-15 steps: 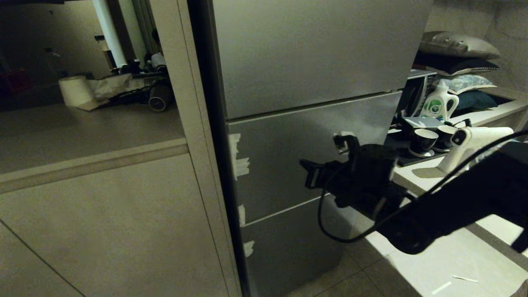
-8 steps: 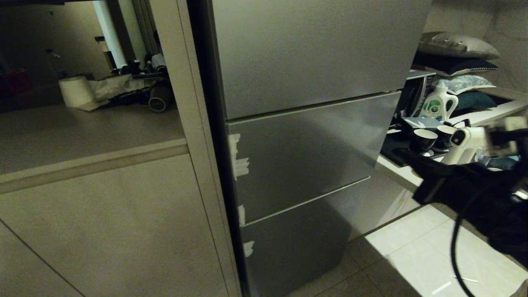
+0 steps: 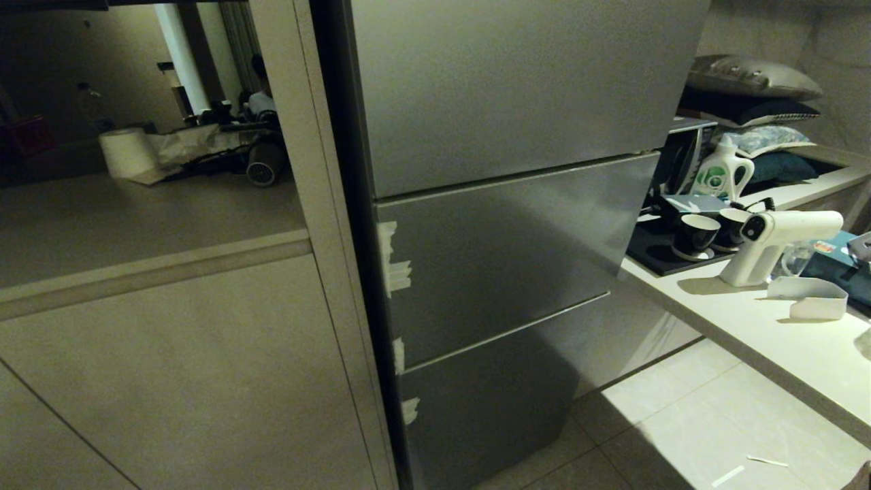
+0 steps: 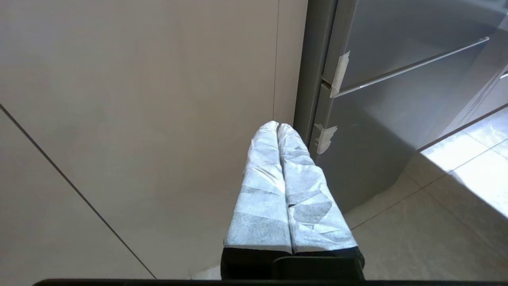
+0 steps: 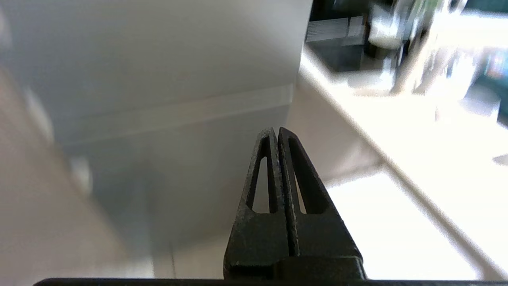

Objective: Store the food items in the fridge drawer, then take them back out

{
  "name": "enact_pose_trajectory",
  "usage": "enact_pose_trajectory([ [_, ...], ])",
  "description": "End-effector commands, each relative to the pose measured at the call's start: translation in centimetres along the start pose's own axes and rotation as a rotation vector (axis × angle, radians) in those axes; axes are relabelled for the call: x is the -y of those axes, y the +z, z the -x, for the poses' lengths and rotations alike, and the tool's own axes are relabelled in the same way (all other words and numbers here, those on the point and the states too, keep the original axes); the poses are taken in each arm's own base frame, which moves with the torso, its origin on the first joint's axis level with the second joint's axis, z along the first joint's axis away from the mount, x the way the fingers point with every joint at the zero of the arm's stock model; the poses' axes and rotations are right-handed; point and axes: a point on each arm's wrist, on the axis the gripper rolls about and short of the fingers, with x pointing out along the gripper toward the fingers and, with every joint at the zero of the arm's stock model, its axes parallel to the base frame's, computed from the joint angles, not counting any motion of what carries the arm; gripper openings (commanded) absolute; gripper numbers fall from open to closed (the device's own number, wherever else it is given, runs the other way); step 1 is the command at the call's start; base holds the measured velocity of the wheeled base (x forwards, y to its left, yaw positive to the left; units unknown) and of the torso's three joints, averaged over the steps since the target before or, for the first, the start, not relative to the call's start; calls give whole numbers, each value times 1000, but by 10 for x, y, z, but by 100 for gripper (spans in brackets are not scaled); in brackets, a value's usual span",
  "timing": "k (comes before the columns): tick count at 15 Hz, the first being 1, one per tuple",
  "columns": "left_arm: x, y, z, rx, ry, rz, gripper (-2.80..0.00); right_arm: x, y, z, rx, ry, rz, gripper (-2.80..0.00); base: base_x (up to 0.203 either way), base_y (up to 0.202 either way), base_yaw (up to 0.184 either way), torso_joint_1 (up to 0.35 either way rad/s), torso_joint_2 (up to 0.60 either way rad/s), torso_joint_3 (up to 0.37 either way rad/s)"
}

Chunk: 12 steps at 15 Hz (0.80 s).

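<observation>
The fridge (image 3: 503, 252) stands with all its grey steel front panels closed. The fridge drawer and the food items are out of view. My right gripper (image 5: 276, 130) is shut with nothing between its black fingers; it hangs low, pointing at the lower fridge front, and is outside the head view. My left gripper (image 4: 278, 125), its fingers wrapped in white tape, is also shut and empty. It hangs beside the pale cabinet wall (image 4: 139, 119), near the fridge's lower left corner (image 4: 329, 135).
White tape scraps (image 3: 395, 265) mark the fridge's left edge. A counter (image 3: 748, 327) at the right carries a white spray gun (image 3: 769, 238), dark cups (image 3: 697, 235) and a detergent bottle (image 3: 721, 170). A pale cabinet (image 3: 170, 354) fills the left. Tiled floor (image 3: 680, 435) lies at lower right.
My right arm has pulled back from in front of the fridge's middle panel, swung right and dropped out of the head view. The fridge fronts stay closed.
</observation>
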Motion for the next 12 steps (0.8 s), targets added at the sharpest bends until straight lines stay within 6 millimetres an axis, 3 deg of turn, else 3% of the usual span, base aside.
enact_pose_trajectory([
  [1, 0, 0, 0, -2, 0, 6, -280, -5, -57, 32, -77, -40, 16, -280, 0, 0, 0, 0, 0, 0],
  [2, 0, 0, 0, -1, 0, 6, -280, -6, -76, 32, -195, -52, 24, -280, 0, 0, 0, 0, 0, 0],
  [3, 0, 0, 0, -1, 0, 6, -280, -6, -78, 33, -206, -39, 30, -280, 0, 0, 0, 0, 0, 0],
  [8, 0, 0, 0, 0, 0, 7, -280, -7, -82, 54, 66, -7, 47, -280, 0, 0, 0, 0, 0, 0],
  [12, 0, 0, 0, 0, 0, 7, -280, -7, -81, 53, 64, -2, 39, -280, 0, 0, 0, 0, 0, 0],
])
